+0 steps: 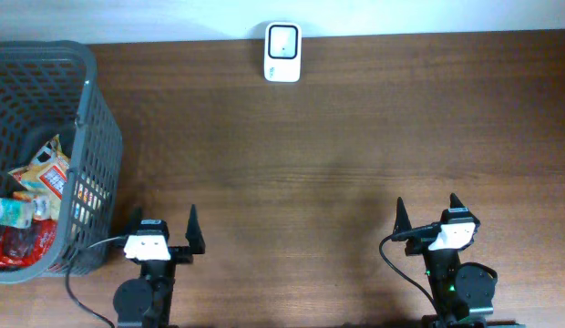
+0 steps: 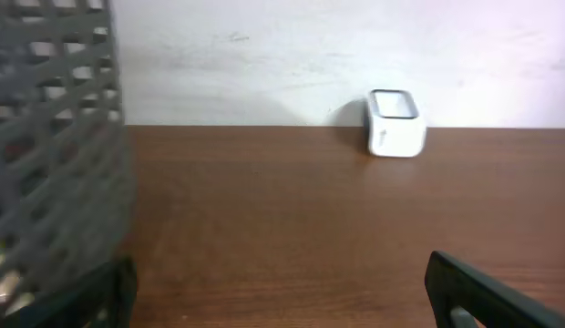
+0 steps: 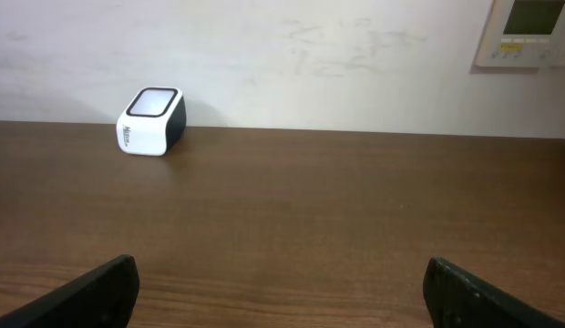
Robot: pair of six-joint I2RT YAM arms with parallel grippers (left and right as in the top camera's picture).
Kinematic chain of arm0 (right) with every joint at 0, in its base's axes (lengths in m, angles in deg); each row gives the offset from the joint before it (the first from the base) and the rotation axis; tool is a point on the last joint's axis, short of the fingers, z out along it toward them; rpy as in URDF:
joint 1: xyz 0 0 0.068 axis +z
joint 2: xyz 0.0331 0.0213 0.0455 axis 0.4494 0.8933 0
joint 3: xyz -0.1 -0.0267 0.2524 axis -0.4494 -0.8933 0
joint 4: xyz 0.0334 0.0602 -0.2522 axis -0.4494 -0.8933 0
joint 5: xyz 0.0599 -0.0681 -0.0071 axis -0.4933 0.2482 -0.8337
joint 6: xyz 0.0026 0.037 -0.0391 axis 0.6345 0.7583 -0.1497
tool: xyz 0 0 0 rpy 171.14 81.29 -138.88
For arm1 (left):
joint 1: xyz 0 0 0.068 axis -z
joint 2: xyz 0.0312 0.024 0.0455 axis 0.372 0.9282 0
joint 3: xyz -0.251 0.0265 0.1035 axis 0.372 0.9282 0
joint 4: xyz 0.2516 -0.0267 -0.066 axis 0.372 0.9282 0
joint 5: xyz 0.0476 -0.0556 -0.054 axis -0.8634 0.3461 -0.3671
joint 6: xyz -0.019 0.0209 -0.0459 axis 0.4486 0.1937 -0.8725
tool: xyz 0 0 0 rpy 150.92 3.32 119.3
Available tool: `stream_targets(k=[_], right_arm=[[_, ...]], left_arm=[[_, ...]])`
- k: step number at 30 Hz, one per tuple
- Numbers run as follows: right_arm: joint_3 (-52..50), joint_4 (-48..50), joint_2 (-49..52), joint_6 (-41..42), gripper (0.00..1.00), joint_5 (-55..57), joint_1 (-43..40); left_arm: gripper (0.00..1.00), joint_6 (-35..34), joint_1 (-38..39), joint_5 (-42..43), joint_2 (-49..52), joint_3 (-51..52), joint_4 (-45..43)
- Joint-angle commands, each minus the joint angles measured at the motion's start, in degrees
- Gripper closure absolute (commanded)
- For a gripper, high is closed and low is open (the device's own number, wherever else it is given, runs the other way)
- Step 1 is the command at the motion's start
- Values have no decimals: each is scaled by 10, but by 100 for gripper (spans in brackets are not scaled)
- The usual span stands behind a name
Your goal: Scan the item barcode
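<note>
A small white barcode scanner (image 1: 282, 53) with a dark-framed window on top stands at the table's far edge; it also shows as the scanner (image 2: 394, 124) and the scanner (image 3: 150, 121) in the wrist views. Packaged snack items (image 1: 41, 173) lie inside a grey mesh basket (image 1: 93, 137) at the far left. My left gripper (image 1: 164, 223) is near the front edge just right of the basket, open and empty. Near the front right, my right gripper (image 1: 426, 211) is open too, with bare wood between its fingers.
The basket wall (image 2: 55, 155) fills the left side of the left wrist view, close to that gripper. A white wall runs behind the table, with a wall panel (image 3: 529, 32) at the upper right of the right wrist view.
</note>
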Motion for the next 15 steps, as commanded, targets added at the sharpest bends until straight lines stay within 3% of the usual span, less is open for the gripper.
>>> stream_targets(k=[1, 3, 8, 11, 13, 15], right_arm=[[-5, -1, -3, 0, 1, 3, 5], [-5, -1, -3, 0, 1, 3, 5], [-5, -1, -3, 0, 2, 3, 5], [-5, -1, -3, 0, 1, 3, 5], [-5, -1, -3, 0, 2, 3, 5], [-5, -1, -3, 0, 2, 3, 5]], left_arm=[[1, -47, -2, 272, -5, 2, -83], [1, -46, -2, 353, -5, 2, -165], [1, -46, -2, 370, -5, -4, -385], [1, -36, -2, 303, 5, -41, -383], [1, 19, -2, 289, 35, -81, -380], [1, 49, -2, 265, 92, -158, -306]])
